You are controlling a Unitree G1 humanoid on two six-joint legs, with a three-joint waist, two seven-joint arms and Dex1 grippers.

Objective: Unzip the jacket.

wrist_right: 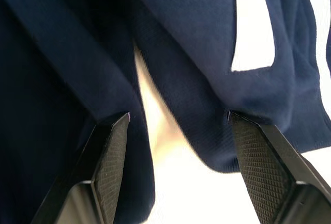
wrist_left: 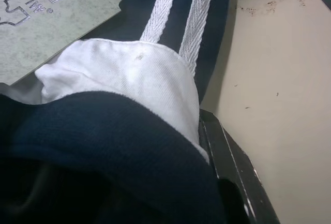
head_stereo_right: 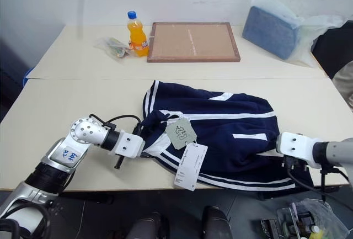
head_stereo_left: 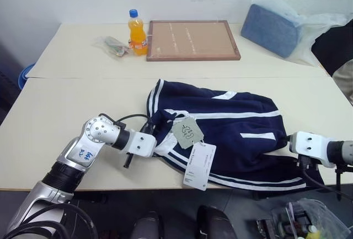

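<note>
You're still setting up the hold: the jacket (head_stereo_left: pixel 220 134) lies zipped at the near edge of the bench (head_stereo_left: pixel 66 112). Your left gripper (head_stereo_left: pixel 157 139) has its fingers clenched on the collar; the right gripper (wrist_right: pixel 178 131) stands parted astride the hem fabric, nothing pinched. Next, clamp the right, then find the zipper pull.

Head stereo overhead; wrist cameras close-up.

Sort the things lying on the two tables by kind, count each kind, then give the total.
Jackets: 1
Hang tags: 2
Drink bottles: 1
Wooden-framed boards: 1
Bagged cushions: 1
Clear wrapped packets: 1
Total: 7
</note>
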